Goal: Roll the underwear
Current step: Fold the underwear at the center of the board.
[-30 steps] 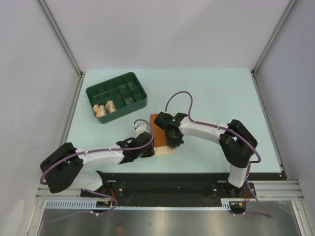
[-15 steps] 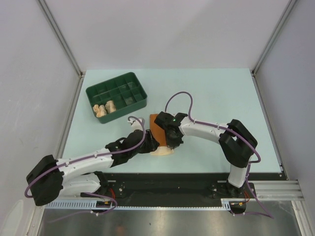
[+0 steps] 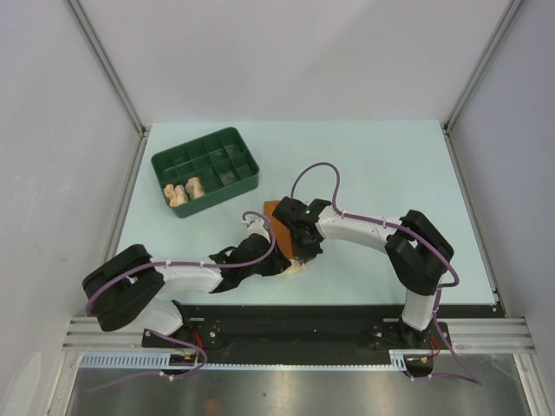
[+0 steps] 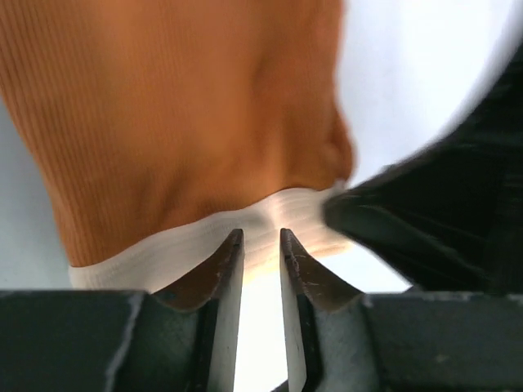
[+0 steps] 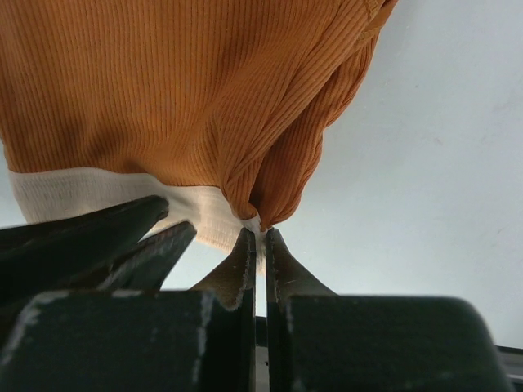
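At underwear (image 5: 163,98) hem, right pincer (image 5: 258,238) pinched shut

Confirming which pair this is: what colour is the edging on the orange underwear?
Cream edging on the orange underwear; right wrist view shows it best.

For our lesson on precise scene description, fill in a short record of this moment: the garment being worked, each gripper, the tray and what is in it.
garment: rust-orange underwear on the table, its cream edging towards the arms
right gripper: shut on a fold at the edging
left gripper: tips at the edging, jaws narrowly apart; grip unclear
tray: green tray, left of and beyond the garment, not touching it
tray contents: two rolled pale garments side by side in its near-left compartments
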Robot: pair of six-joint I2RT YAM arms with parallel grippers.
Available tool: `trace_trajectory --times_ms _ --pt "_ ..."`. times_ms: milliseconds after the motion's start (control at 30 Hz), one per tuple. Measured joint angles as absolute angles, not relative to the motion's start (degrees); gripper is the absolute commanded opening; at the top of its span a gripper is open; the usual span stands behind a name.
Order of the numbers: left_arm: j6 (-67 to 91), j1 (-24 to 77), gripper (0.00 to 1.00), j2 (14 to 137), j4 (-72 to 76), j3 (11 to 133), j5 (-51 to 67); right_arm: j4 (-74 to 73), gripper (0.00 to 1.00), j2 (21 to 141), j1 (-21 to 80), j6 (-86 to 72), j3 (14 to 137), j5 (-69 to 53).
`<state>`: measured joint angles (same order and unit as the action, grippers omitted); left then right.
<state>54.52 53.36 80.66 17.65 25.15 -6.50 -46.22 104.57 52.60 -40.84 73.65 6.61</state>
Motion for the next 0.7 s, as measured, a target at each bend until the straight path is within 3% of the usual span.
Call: trace_trajectory --times_ms 200,300,467,700 --pt "57.58 53.32 0.22 83.42 21.52 23.92 -5.3 -46.11 0.0 104.55 52.51 -40.93 73.28 6.59" --pt "58.17 53.34 0.12 83.46 23.62 22.87 -5.26 -45.91 0.0 104.09 52.51 -41.17 73.1 6.57" --pt "58.59 53.34 0.03 83.31 27.03 20.58 -5.13 -44.42 0.0 101.6 52.56 -42.04 72.97 5.43" --pt "58.67 53.36 0.03 82.94 29.85 18.74 -4.45 -40.23 0.0 101.36 53.06 -43.09 72.97 2.11"
